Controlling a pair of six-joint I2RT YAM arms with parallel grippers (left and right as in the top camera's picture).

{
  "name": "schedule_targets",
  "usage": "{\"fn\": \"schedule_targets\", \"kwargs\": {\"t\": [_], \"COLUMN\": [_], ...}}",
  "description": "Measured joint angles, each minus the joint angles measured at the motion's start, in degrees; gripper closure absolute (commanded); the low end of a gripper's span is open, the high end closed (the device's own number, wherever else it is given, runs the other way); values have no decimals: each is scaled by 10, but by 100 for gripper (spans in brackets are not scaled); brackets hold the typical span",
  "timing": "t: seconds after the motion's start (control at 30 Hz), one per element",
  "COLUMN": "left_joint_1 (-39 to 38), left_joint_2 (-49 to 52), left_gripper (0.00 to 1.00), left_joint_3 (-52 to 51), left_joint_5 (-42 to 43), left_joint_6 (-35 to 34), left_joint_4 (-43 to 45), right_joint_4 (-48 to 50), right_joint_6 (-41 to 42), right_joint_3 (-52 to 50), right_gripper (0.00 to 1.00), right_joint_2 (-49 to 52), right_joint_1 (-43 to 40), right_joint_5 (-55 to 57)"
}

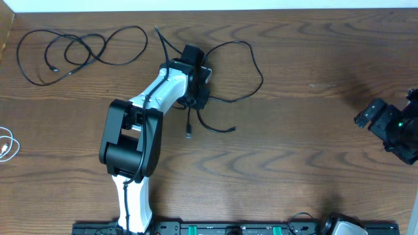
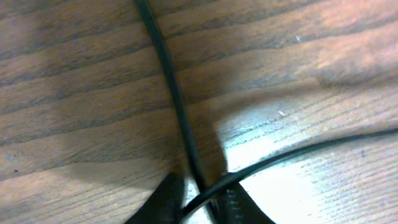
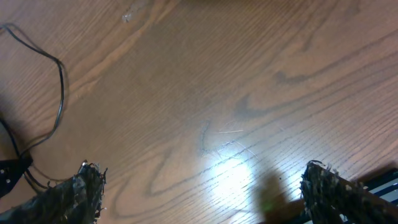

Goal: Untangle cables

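The middle black cable [image 1: 260, 75] lies in the upper centre of the surface [image 1: 313, 163]. It sweeps one broad loop to the right and trails two short ends toward the front. It crosses itself just under the left pincer [image 1: 194, 91], which is probably why the arm reaches there: that crossing looks like the knot of the tangle.

In the left wrist view one strand [image 2: 174, 93] runs down from the top and a second comes in from the right. They meet between the fingertips [image 2: 165, 199] of the left pincer [image 2: 200, 202]. The jaws stand narrow, one on each side of the crossing. I cannot tell whether the pads clamp the cord or only bracket it.

The second black cable [image 1: 83, 53] lies in loose loops at the upper left, well apart from the middle one, so the two look separated from each other. The white cable [image 1: 6, 145] curls at the far left edge, apart from both.

The right pincer [image 1: 382, 123] hovers at the far right, near no cord. Its wrist view shows the jaws [image 3: 205, 193] spread wide over bare wood with nothing between them. It looks parked out of the way, ready to take an end if the left arm lifts the crossing.
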Motion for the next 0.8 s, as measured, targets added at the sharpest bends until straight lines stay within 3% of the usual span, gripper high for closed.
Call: {"fn": "schedule_targets", "kwargs": {"t": [0.33,0.8], "left_joint_1": [-1,-1], "left_joint_2": [-19,-260], "left_gripper": [93,92], "left_joint_3": [-2,-5], "left_joint_5": [0,28], "left_joint_6": [-46,-143], "left_joint_4": [-12,-57], "right_joint_4": [0,0], "right_joint_6": [0,0], "right_joint_3": [0,0], "right_gripper": [1,1], "right_joint_2": [0,0], "right_joint_1": [0,0], "right_joint_5": [0,0]}}
